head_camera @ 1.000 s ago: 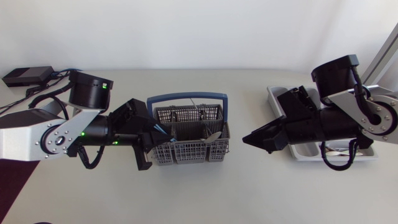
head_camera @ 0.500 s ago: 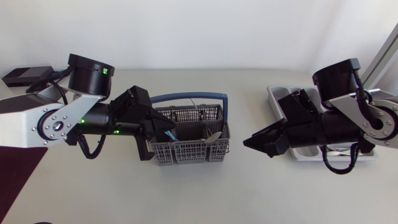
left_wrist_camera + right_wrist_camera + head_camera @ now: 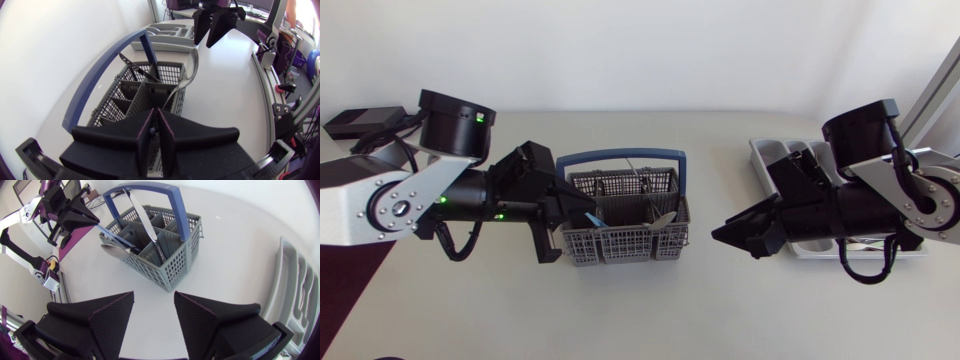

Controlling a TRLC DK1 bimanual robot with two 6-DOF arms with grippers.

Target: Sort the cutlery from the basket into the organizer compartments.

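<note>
**Left gripper (image 3: 578, 213) over the grey plastic cutlery basket (image 3: 625, 246)**

Whether it grips anything, you cannot tell; your right gripper (image 3: 722, 233) hangs spread wide between basket and pale moulded organizer tray (image 3: 761, 150); a steel spoon (image 3: 663, 217) leans inside the basket.

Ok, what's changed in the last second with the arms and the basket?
The left arm swung its elbow toward the far side of the table; the left gripper stayed at the basket. The right gripper, open, drifted slightly toward the near edge. Nothing taken or released; basket, cutlery, organizer unmoved.
</note>
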